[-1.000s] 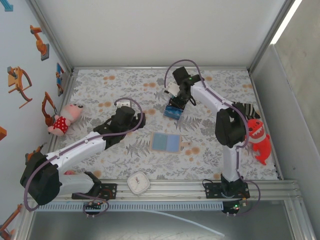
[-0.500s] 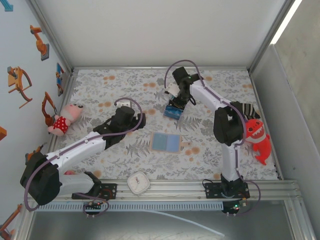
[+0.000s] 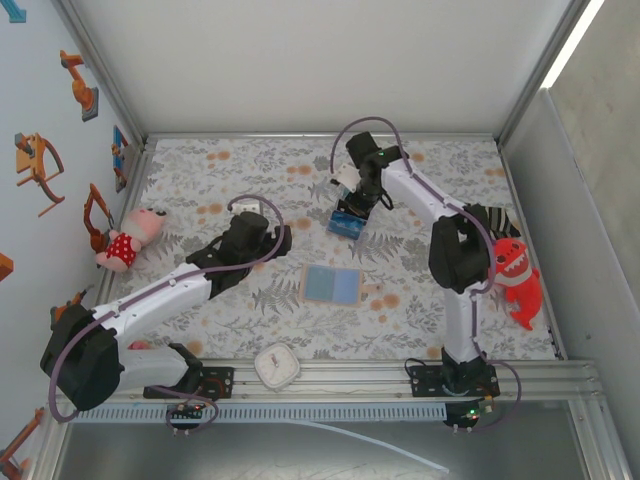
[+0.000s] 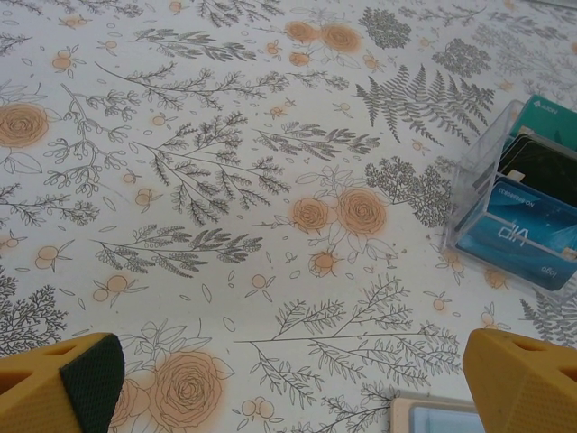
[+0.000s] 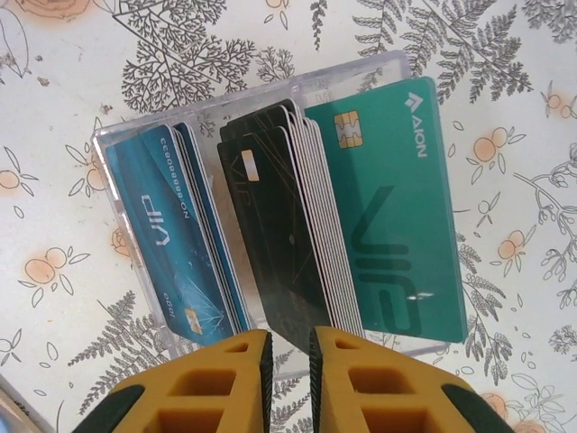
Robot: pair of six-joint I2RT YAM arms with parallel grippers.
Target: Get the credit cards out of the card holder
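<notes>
We are looking at a worktop (image 4: pixel 180 180) covered in matte floral print. The card holder (image 3: pixel 331 285) is lying flat and open near its middle, tan-rimmed and pale blue inside, between the two arms. Beyond it, one clear hard-plastic box (image 5: pixel 104 149) is holding three upright stacks of glossy, round-cornered cards: a blue stack (image 5: pixel 167 234), a black stack (image 5: pixel 270 234) and a teal stack (image 5: pixel 388 207). The right pincer (image 5: pixel 288 361), yellow with dark pads, is hovering over the black stack, its fingers standing slightly apart. The left pincer (image 4: pixel 293 383) is gaping wide above bare print, near the holder's corner. Two toys, a pink plush (image 3: pixel 130 238) and a red plush (image 3: pixel 517 280), are lying at the edges.
</notes>
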